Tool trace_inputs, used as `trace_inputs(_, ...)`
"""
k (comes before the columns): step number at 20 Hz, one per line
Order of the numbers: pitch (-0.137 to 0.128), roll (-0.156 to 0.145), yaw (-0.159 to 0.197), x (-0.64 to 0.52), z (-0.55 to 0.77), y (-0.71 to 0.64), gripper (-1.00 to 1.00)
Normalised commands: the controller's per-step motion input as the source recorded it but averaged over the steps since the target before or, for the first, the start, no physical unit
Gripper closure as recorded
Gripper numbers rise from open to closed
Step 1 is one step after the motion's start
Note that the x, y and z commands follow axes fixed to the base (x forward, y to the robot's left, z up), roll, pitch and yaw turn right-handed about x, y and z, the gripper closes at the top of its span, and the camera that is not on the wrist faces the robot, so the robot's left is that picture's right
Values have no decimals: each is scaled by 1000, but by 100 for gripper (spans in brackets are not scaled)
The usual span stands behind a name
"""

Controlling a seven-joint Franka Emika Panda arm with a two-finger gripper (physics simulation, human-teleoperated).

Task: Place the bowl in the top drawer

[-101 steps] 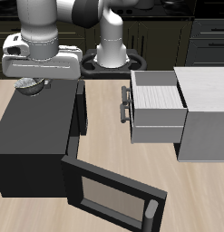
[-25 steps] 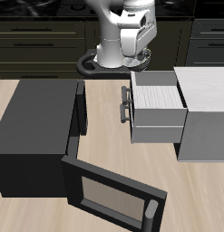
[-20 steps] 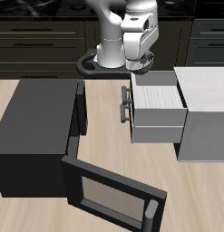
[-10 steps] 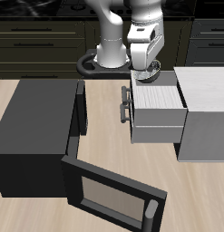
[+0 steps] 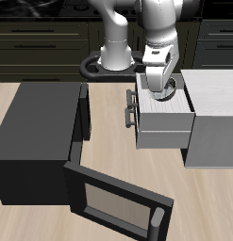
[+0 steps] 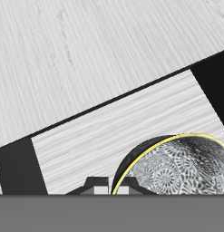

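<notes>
The arm hangs over the open drawer [image 5: 163, 118] and the bowl [image 5: 161, 88] rides in the pincer [image 5: 162, 88], just above the drawer's white inside near its back. From the front view the bowl shows as a small silvery disc under the arm's white wrist, and it looks to be off the drawer floor, though how high is hard to judge from this angle.

The wrist view backs that up: the bowl [image 6: 180, 167] fills the space right at the pincer [image 6: 113, 186], speckled and shiny, with the pale striped drawer [image 6: 104, 127] floor behind it. The pincer is clamped on the bowl's rim; the fingers themselves are mostly cut off by the frame edge, so only a dark sliver of them shows.

So, by my read, the carry is about done. The drawer stands pulled out with its bar handle [image 5: 130, 110] toward the microwave [image 5: 41, 132], whose door [image 5: 116, 200] hangs open over the worktop [image 5: 108, 132]. What is left is short: lower the bowl onto the drawer floor, let go, lift clear. The task says nothing of shutting the drawer, so the release should finish it.
</notes>
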Motion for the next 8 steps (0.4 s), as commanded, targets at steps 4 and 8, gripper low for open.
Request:
trace_inputs(4,54,17,-15,24,-278,84,100)
trace_inputs(8,54,1,-71,24,-267,-16,100)
